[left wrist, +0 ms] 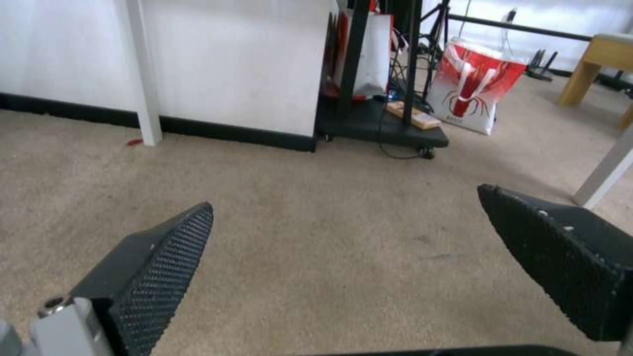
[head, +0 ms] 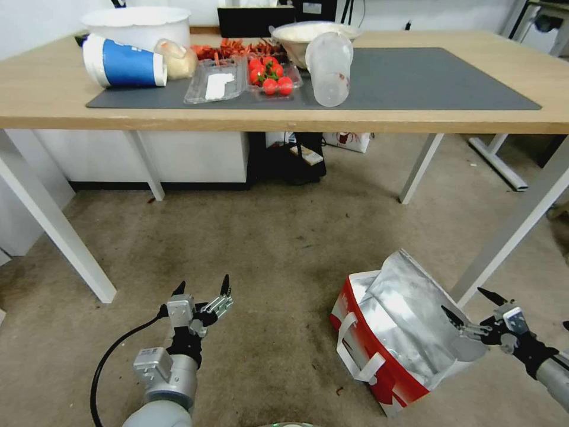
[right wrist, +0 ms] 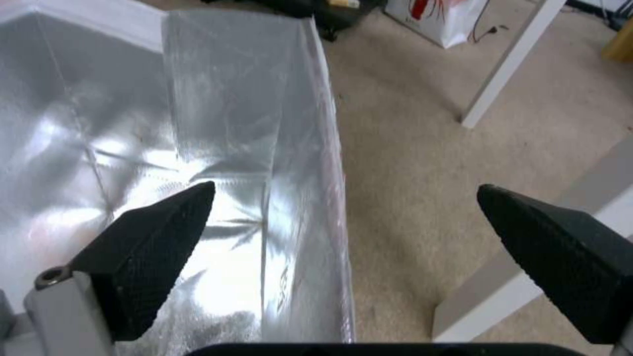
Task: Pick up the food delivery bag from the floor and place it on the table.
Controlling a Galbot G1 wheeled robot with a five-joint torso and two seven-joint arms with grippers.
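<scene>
The food delivery bag (head: 388, 332) stands on the carpet at the lower right, red and white with white strap handles, its silver foil lining (right wrist: 198, 123) gaping upward. My right gripper (head: 465, 302) is open at the bag's right side. In the right wrist view the right gripper (right wrist: 346, 188) straddles the foil flap's edge, one finger over the lining and the other over the carpet. My left gripper (head: 203, 284) hangs open over bare carpet to the bag's left, and the left wrist view shows the left gripper (left wrist: 343, 198) with nothing between its fingers. The table (head: 415, 121) spans the view above.
On the table's dark mat (head: 427, 77) lie a tipped blue cup (head: 124, 62), a tomato tray (head: 271, 77), a clear tub (head: 329, 68) and bowls. A white table leg (head: 510, 231) slants close beside the bag. A red-and-white paper bag (left wrist: 472, 89) and a black cart (left wrist: 379, 123) sit under the table.
</scene>
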